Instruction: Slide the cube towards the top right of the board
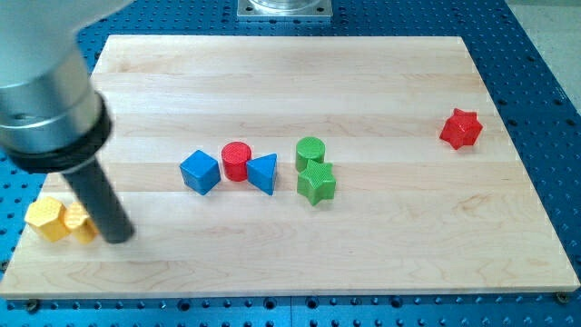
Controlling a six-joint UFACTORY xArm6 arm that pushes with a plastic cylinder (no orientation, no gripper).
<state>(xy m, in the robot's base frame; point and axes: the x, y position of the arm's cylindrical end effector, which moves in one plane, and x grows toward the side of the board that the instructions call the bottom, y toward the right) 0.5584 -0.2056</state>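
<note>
The blue cube (200, 172) sits left of the board's middle. To its right stand a red cylinder (236, 161) and a blue triangular block (263, 173), close together. My tip (118, 238) rests on the board at the view's lower left, well left of and below the blue cube, and apart from it. The tip stands right beside two yellow blocks (60, 220) and partly hides the right one.
A green cylinder (310, 152) and a green star (316, 183) touch each other near the middle. A red star (461, 129) lies at the view's right. The wooden board (363, 73) lies on a blue perforated table (545, 54).
</note>
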